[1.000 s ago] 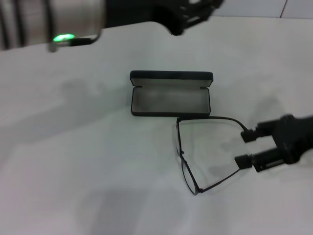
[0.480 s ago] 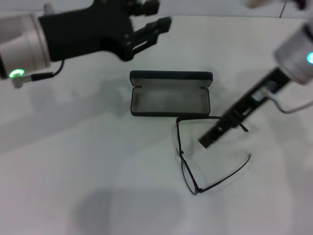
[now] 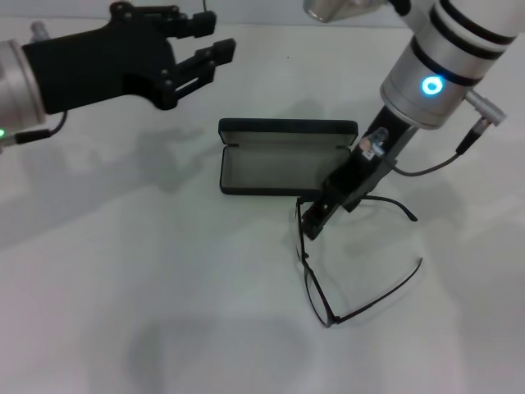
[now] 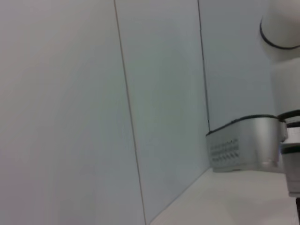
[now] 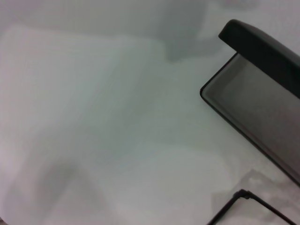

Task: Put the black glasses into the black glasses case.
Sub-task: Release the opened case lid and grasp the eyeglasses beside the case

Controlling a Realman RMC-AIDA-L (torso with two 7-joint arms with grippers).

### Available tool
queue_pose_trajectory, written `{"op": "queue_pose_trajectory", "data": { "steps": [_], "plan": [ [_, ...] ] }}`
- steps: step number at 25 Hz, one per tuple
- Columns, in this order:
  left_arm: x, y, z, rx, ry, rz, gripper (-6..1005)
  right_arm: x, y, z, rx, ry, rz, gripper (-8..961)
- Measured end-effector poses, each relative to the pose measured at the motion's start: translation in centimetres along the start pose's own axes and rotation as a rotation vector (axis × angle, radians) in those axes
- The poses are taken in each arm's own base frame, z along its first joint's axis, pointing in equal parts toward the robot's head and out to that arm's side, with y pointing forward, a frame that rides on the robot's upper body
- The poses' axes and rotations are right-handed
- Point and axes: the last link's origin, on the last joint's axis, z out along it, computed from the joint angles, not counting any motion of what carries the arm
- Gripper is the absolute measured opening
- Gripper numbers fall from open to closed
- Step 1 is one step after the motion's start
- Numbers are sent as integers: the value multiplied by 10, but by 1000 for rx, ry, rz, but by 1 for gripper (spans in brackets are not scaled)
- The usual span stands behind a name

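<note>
Near the surface's middle, right hand [image 3: 314,223] now hovering open above black glasses [image 3: 328,271]' hinge corner, beside open black glasses case [image 3: 285,168]; nothing gripped yet. Left hand [image 3: 201,57] spread, back-left. Pickup imminent.

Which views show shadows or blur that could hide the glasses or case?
Head view: sharp; soft shadows on the white table, thin black wire-frame glasses and open matte black case clear. Right wrist view: soft focus, frame corner and part of the open case. Left wrist view: wall and robot parts, no glasses or case.
</note>
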Motion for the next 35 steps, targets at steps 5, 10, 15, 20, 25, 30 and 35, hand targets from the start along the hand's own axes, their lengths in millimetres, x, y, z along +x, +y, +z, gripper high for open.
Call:
{"op": "queue_pose_trajectory", "data": {
  "steps": [5, 10, 15, 20, 25, 30, 35],
  "plan": [
    [-14, 2, -22, -64, 7, -40, 352, -4, 8, 10, -30, 4, 11, 810],
    [-37, 8, -51, -162, 17, -97, 352, -5, 14, 19, -51, 2, 10, 807],
    [-54, 23, -69, -332, 53, -133, 352, -7, 15, 25, -62, -1, 29, 804],
    [-64, 33, -69, -389, 90, -160, 352, -5, 14, 35, -67, 23, 66, 802],
    [-69, 38, -65, -404, 89, -170, 352, -3, 11, 43, -78, 20, 102, 799],
    [-69, 39, -62, -410, 95, -164, 352, -2, 8, 47, -75, 14, 119, 796],
    [-70, 40, -58, -415, 105, -156, 351, 5, 3, 55, -68, 28, 148, 793]
  ]
}}
